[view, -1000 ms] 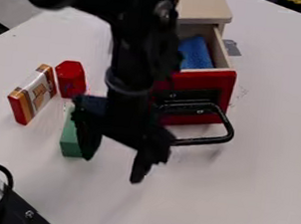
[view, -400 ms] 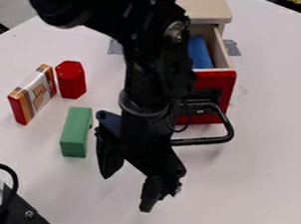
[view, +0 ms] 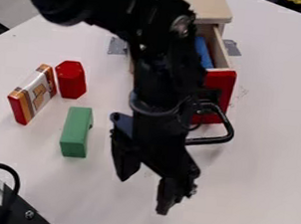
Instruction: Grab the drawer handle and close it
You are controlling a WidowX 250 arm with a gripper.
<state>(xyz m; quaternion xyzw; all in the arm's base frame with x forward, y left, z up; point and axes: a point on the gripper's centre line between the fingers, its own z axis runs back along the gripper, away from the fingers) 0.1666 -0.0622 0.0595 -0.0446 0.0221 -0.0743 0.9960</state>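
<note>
The black gripper [view: 144, 194] hangs over the table in front of the drawer, its two fingers spread open with nothing between them. Behind it, the red-fronted drawer [view: 220, 85] is pulled out of the light wooden cabinet [view: 204, 6], with a blue object [view: 203, 53] inside. A black loop handle [view: 223, 137] sticks out from the drawer front to the right of the gripper. The arm covers the left part of the drawer front and part of the handle.
Left of the gripper stand a green block [view: 76, 132], a red hexagonal block [view: 71, 79] and a white, orange and red box [view: 33, 94]. Black hardware with a cable [view: 12, 205] occupies the lower left corner. Grey tape [view: 232, 48] lies beside the cabinet.
The gripper has moved right and toward the camera, uncovering the green block. It stays open throughout. The drawer and handle have kept their place.
</note>
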